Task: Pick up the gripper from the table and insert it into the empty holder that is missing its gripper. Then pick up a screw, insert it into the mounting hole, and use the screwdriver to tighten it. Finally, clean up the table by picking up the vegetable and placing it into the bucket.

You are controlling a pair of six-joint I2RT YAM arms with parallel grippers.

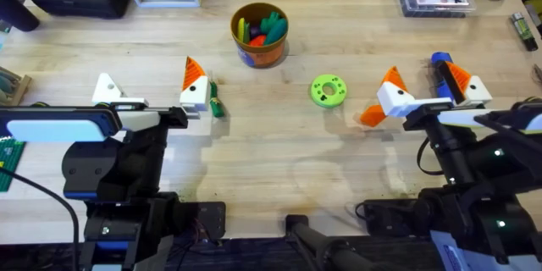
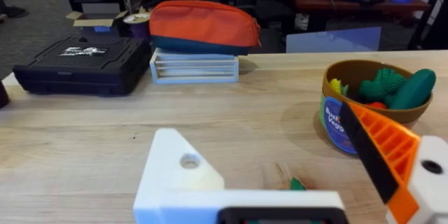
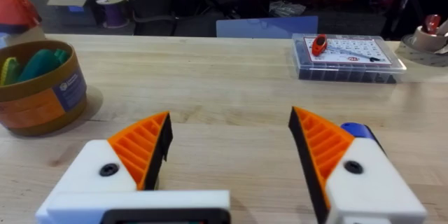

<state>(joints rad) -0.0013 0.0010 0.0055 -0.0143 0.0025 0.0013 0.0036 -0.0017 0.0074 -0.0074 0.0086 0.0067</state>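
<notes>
With both grippers' fingers apart and empty, the loose orange finger (image 1: 372, 115) on the table beside the right gripper (image 1: 428, 89) is best pinched across its flat sides for insertion into the bare white mount (image 1: 107, 90) of the left gripper (image 1: 149, 91).

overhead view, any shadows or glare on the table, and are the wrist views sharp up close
Overhead: soft shadows fall beside the bucket and green disc; the table shows no hard glare. Left wrist: the near white holder looks soft. Right wrist: the screw box is fairly sharp, the room behind dim.
</notes>
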